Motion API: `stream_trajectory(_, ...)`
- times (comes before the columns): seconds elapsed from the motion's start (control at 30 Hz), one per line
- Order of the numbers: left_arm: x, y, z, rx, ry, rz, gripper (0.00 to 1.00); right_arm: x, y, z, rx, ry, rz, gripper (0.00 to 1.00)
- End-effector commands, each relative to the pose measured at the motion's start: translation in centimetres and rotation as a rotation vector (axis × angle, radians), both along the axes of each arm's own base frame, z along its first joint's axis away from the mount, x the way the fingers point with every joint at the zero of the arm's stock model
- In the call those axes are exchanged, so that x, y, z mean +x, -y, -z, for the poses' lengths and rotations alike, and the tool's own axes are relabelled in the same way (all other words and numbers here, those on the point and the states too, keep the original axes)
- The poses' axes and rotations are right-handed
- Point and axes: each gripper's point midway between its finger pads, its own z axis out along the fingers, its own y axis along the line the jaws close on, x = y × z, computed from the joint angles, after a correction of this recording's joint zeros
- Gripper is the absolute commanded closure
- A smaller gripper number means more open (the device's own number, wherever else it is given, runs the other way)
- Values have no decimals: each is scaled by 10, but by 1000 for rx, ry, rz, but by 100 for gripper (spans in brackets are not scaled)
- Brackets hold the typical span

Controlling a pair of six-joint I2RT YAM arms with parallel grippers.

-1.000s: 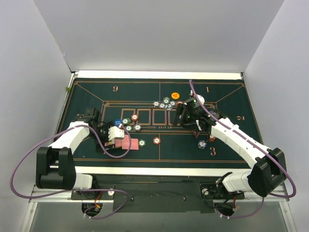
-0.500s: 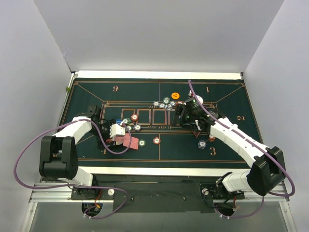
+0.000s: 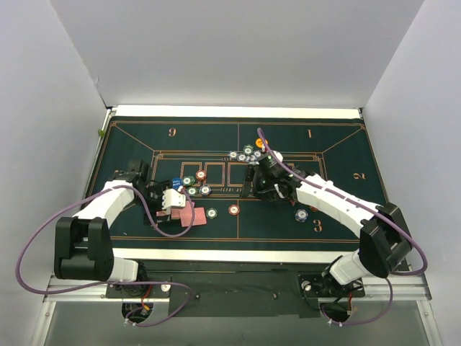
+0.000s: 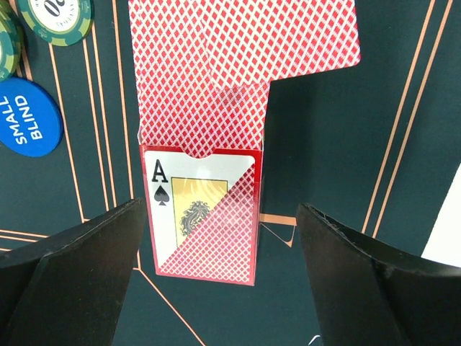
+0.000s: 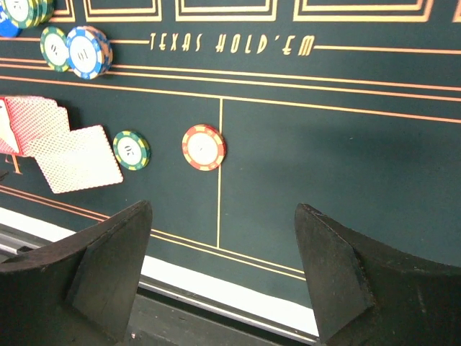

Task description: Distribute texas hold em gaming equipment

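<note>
Since spread right fingers (image 5: 101, 267) swung toward frame centre, red-orange striped chip (image 5: 204, 147) looks next; left fingers (image 4: 79, 267) gape near red-backed card pack (image 4: 205, 209).

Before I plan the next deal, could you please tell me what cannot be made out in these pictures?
- Orange button: top view, mostly hidden by the right arm; lettering unreadable.
- Red-backed cards: left wrist view, far end cut off by the top edge; count unclear.
- Chip cluster: top view, too small to read values.
- Chip stacks: right wrist view, cut off by the top-left corner.
</note>
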Motion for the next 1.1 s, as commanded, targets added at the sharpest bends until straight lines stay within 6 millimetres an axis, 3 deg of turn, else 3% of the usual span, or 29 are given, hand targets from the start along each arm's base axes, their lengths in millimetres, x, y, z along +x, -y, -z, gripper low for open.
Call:
stream_trajectory(0.0,6,7,0,-31,-10,18,3,0,-16,-9,40,19,-14,25)
stream_trajectory(0.23,18,9,11,-32,-41,56,3,-12,-29,-2,72,-9,-53,25)
stream_trajectory(0.33,26,10,9,-35,-37,56,3,-20,-46,0,139,-32,-89,25)
stream_trajectory(0.57,16,9,1,-26,-35,86,3,-33,-76,21,133,-88,-153,25)
stream_trajectory(0.73,19,9,-2,-33,8,100,3,-36,-84,23,128,-96,-177,26)
stream_trajectory(0.87,33,12,-3,-34,15,106,3,-39,-85,26,126,-99,-178,26)
stream_trajectory(1.07,41,9,6,-13,-34,134,3,-46,-94,32,148,-117,-182,26)
